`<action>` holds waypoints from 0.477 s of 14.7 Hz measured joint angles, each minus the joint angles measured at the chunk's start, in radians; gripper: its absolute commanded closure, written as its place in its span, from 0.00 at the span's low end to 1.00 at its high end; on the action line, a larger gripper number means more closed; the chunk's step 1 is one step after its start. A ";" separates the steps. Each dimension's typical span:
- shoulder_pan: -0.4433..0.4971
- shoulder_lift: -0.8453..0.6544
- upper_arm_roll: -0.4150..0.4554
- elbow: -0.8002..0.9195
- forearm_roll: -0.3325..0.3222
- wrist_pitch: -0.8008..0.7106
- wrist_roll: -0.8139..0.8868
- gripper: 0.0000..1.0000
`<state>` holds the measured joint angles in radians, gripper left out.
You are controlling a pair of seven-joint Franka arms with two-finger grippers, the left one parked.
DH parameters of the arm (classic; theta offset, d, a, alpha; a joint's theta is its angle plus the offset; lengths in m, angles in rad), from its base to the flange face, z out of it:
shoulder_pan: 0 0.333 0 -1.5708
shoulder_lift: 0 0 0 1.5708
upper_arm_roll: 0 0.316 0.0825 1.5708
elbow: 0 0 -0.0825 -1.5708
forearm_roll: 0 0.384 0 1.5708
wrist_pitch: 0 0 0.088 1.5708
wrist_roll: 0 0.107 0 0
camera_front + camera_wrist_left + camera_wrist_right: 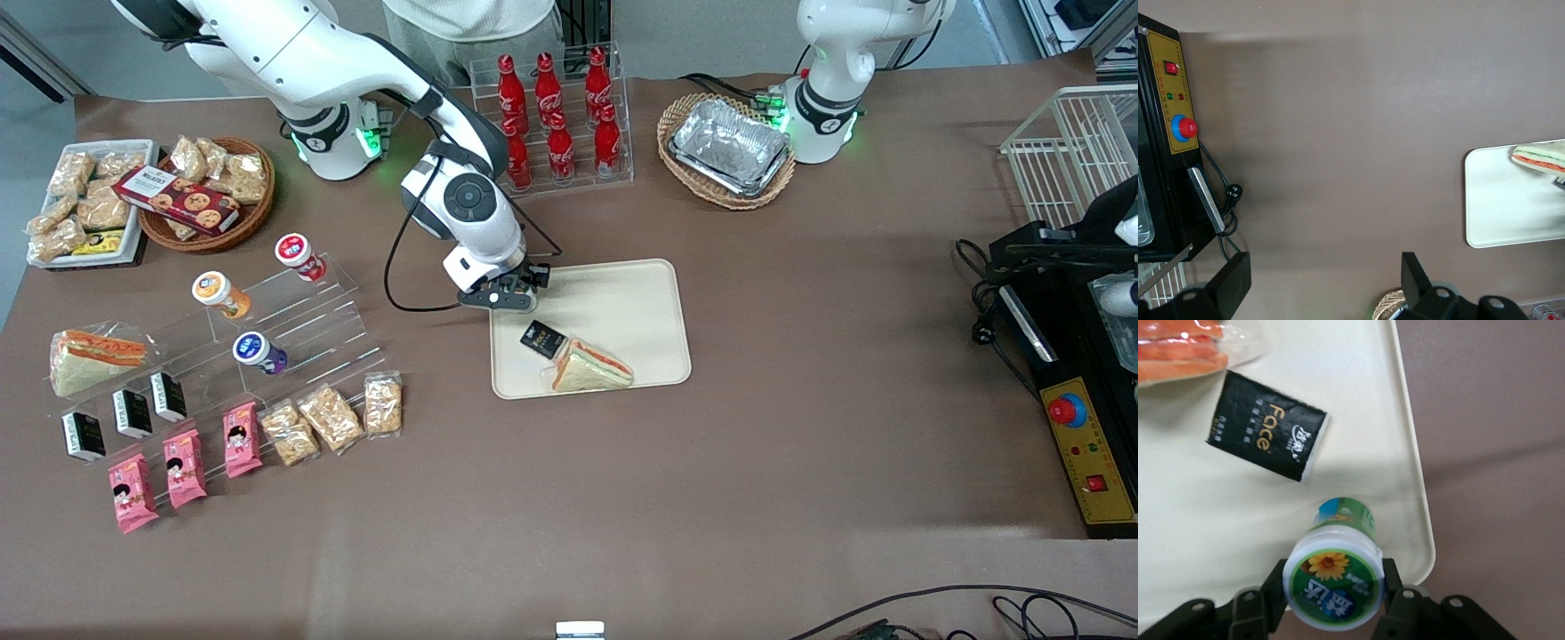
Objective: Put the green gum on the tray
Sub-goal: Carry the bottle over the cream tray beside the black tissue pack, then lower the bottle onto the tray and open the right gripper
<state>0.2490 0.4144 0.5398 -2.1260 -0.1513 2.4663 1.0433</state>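
Observation:
My right gripper [513, 290] is over the corner of the cream tray [622, 302] farthest from the front camera, toward the working arm's end. In the right wrist view the gripper [1333, 584] is shut on the green gum [1335, 580], with a finger [1273, 590] on each side of its white lid. The bottle's green and teal body points down at the tray [1358, 420] just inside its rim. I cannot tell whether it touches the tray. In the front view the gum is hidden under the gripper.
A black "Face" pack [542, 339] and a wrapped sandwich [591, 366] lie on the tray, nearer the front camera than the gripper. A clear stepped stand holds red-labelled [296, 252], orange [218, 293] and purple [258, 351] bottles. A cola rack [556, 124] stands farther away.

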 measured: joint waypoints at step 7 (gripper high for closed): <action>0.000 0.005 -0.001 -0.002 0.000 0.001 0.060 0.01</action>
<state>0.2485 0.4193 0.5389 -2.1284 -0.1516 2.4676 1.1032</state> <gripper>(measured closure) 0.154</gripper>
